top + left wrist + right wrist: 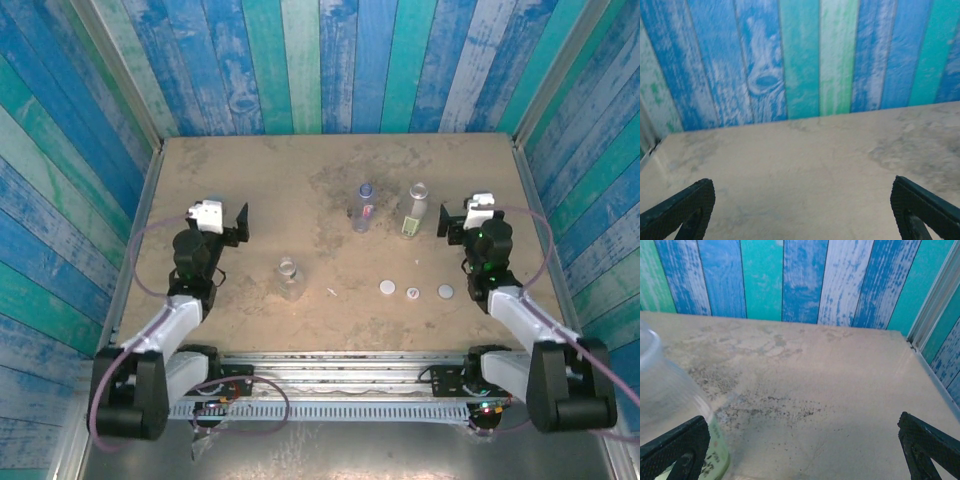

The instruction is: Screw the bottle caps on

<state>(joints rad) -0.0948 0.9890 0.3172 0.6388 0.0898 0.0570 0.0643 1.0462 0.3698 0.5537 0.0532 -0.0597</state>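
Observation:
Three bottles stand upright and uncapped on the tan table (250, 180): a pink-purple labelled bottle (364, 207), a green-yellow labelled bottle (415, 210) and a nearly plain bottle (290, 278). Three white bottle caps (387, 288), (412, 293), (445, 292) lie in a row at the front right. My left gripper (232, 225) hangs open at the left, holding nothing, left of the plain bottle. My right gripper (448, 225) is open just right of the green-yellow bottle. In the right wrist view that bottle (670, 405) rises beside the left finger (675, 447). The left wrist fingers (680, 210) frame bare table.
Blue and green striped plank walls (320, 60) close in the table on three sides, with metal edge rails (535, 200). Dark specks mark the tabletop (780, 410) ahead of the right gripper. A small pale scrap (332, 292) lies near the plain bottle.

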